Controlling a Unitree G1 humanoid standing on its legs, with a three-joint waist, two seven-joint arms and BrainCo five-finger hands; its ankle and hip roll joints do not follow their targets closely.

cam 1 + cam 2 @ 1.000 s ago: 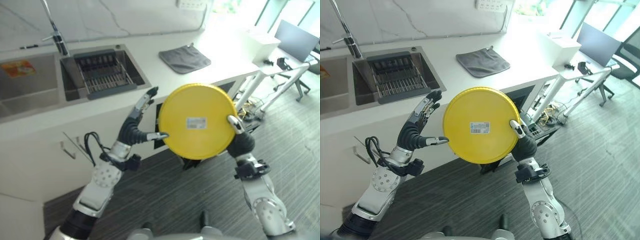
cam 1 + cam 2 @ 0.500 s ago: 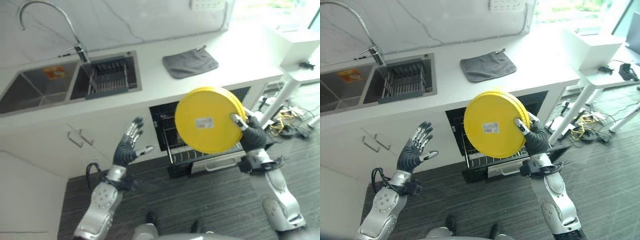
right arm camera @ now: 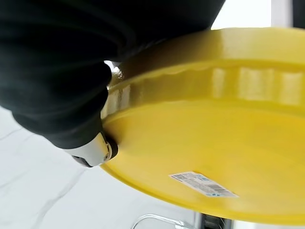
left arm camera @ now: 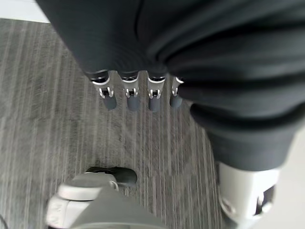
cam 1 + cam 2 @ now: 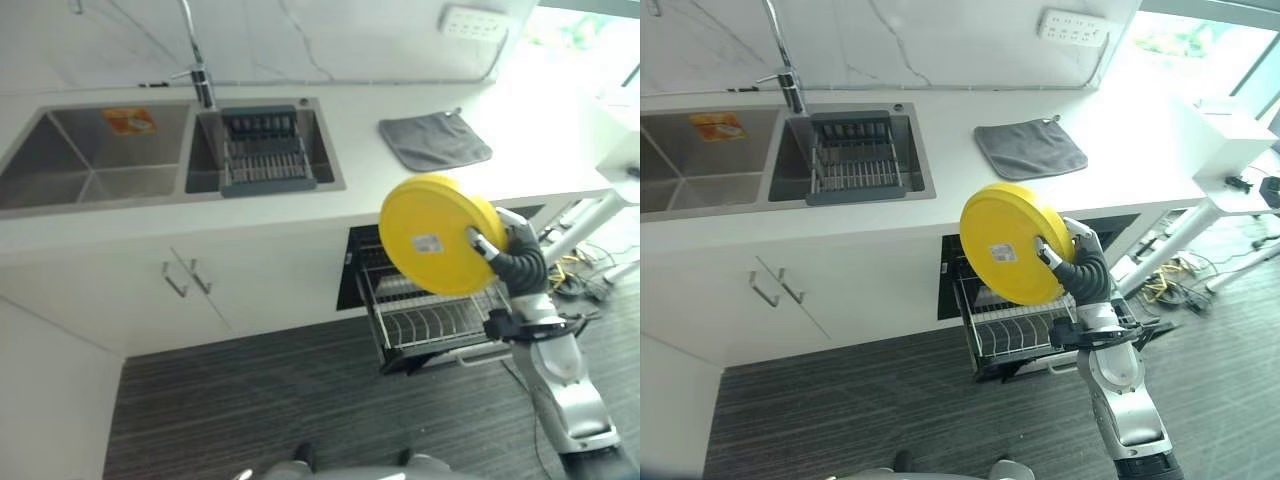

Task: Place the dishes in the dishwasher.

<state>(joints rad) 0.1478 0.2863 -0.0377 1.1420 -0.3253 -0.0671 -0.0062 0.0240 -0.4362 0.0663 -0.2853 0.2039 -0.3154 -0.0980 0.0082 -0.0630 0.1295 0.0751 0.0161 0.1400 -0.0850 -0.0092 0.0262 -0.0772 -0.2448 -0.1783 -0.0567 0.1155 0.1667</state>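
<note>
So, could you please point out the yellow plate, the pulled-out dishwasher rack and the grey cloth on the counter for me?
yellow plate (image 5: 432,228): left eye view, on its underside above the label.
dishwasher rack (image 5: 425,325): left eye view, on its wire tines.
grey cloth (image 5: 1030,150): right eye view, on the cloth's middle.

Yellow plate with small white label; grey cloth on white counter; steel-grey sink with orange sticker; dark grey striped floor; silver rack.
</note>
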